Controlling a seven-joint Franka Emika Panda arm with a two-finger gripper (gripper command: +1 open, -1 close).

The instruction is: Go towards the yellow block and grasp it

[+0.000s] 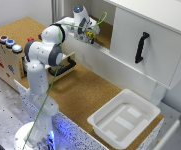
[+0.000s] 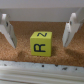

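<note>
Yellow block (image 2: 40, 42) on cork shelf (image 2: 25, 60)

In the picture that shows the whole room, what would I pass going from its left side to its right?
Wooden box with coloured buttons → white robot arm → black handle on the white cabinet door. The white tray lies lower, between the arm and the exterior view's right edge.

Cork-topped bench (image 1: 85, 90) below the tool; white cabinet (image 1: 145, 40) with black handle (image 1: 141, 47) beside it; white bin (image 1: 124, 118) farther off; perforated metal floor plate (image 1: 5, 107).
</note>
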